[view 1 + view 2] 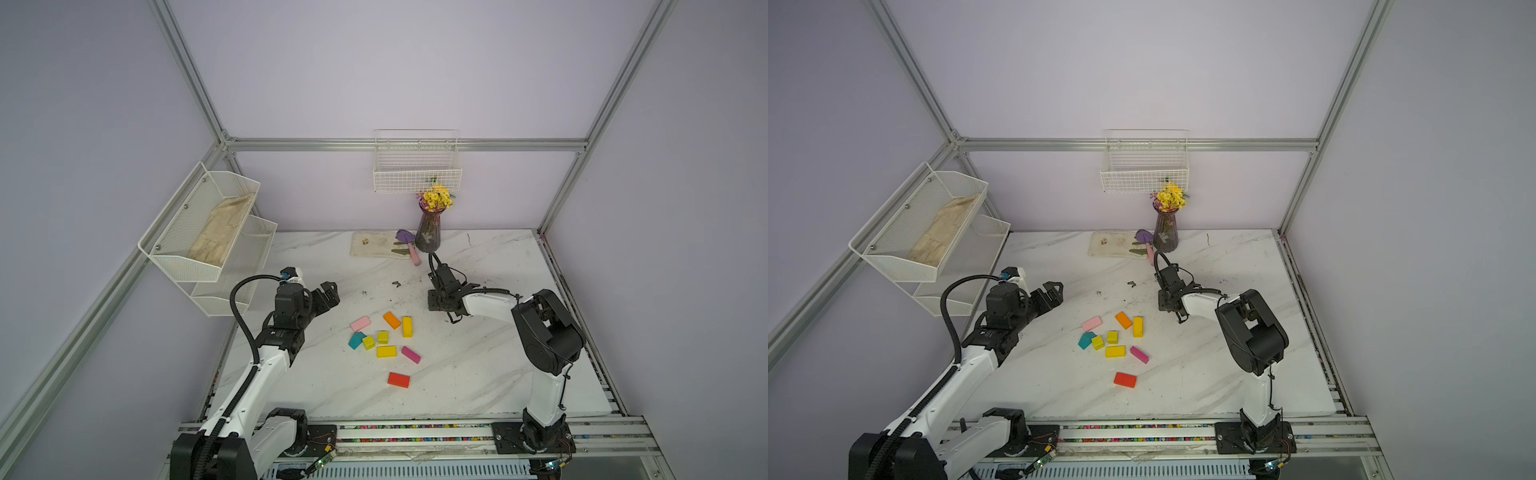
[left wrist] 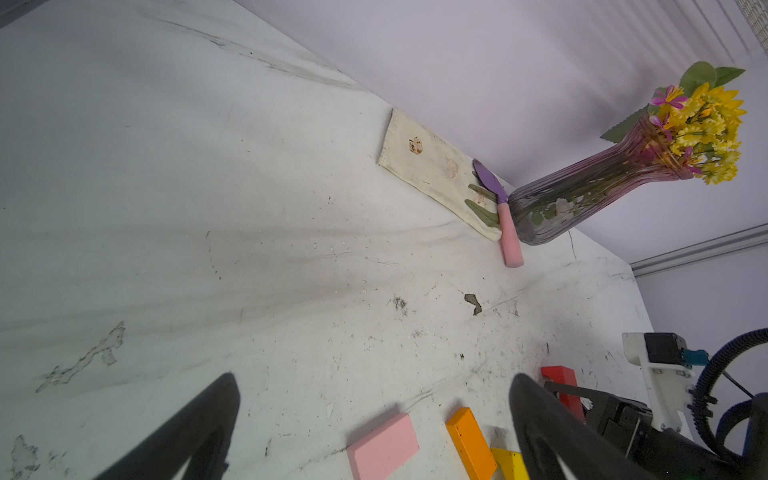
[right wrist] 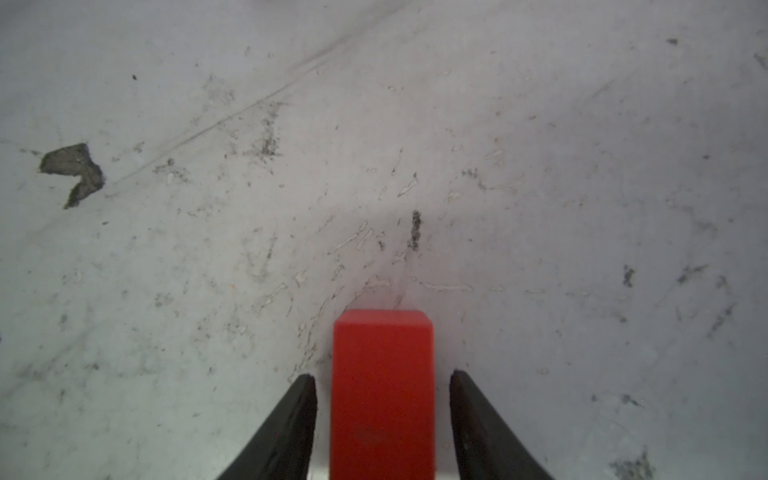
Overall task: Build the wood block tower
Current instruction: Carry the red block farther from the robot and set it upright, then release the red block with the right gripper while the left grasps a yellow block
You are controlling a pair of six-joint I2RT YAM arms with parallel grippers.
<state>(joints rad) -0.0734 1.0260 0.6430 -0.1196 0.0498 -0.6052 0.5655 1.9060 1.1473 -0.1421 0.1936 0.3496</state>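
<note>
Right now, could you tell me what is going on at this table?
The robot is at the start of a block tower, and nothing is stacked yet. The right gripper is open around a red block that seems to stand on the table. There is a gap on each side, so the block is not gripped. The left gripper hangs open and empty on the left. The other blocks lie loose in a cluster between the arms.

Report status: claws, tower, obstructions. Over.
Left claw open, empty. Right claw open around red rectangular wood block. Nothing stacked; other painted wood blocks loose. Purple glass vase behind it.
</note>
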